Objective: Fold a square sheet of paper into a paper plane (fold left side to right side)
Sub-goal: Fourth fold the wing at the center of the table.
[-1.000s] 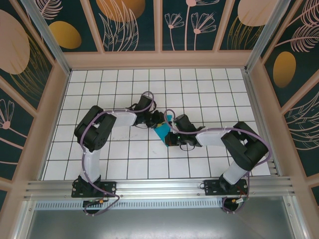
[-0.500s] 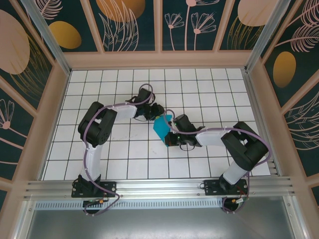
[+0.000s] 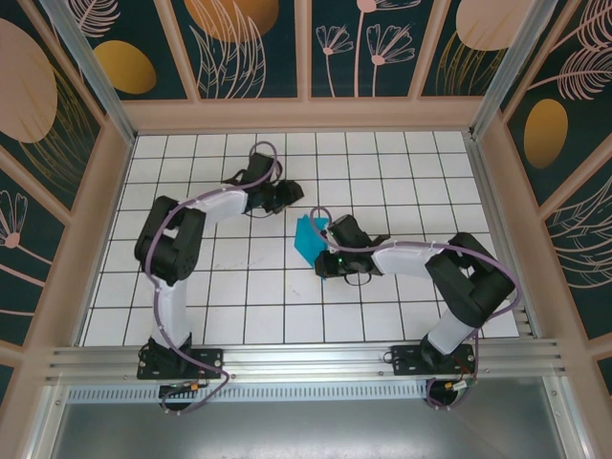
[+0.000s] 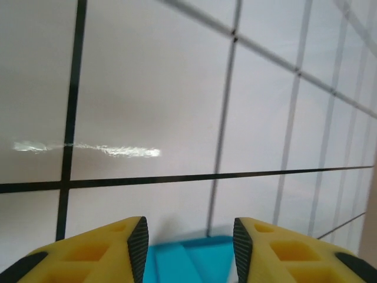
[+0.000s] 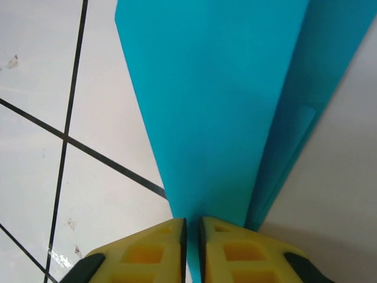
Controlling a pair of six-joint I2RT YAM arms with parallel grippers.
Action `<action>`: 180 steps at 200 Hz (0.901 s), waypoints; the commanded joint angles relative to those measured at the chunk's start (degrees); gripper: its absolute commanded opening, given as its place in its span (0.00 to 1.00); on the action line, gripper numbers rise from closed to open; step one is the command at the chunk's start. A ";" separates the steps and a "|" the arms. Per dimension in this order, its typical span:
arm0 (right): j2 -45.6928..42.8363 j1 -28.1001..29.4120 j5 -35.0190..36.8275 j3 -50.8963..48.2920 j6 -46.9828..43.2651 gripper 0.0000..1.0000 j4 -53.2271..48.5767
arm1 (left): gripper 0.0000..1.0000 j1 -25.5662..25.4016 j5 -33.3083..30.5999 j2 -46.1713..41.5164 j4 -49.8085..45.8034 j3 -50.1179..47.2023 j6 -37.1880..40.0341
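I'm watching my right gripper opening around the folded sheet of paper at its near tip, while my left gripper is hanging open just beyond it.

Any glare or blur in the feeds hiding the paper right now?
Left wrist: a glare streak on the table, far grid lines soft, the paper low in frame but clear. Right wrist: paper sharp, soft shadow along its right edge. Top external: even light, no glare on it.
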 commanded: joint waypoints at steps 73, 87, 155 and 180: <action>-12.55 -13.20 -9.43 -0.12 -1.13 0.48 4.28 | 0.54 0.55 5.60 -26.33 9.30 -24.41 -0.56; -10.67 -14.08 -11.69 -0.59 -0.47 0.50 6.28 | 0.54 -0.28 6.30 -26.84 10.98 -26.90 -1.15; 0.97 -14.18 -16.20 1.33 0.19 0.44 12.54 | 0.55 -3.27 7.89 -23.43 15.67 -29.83 -3.83; 4.38 -14.18 -17.89 2.84 0.14 0.29 13.29 | 0.56 -3.50 8.85 -22.23 17.19 -29.61 -4.35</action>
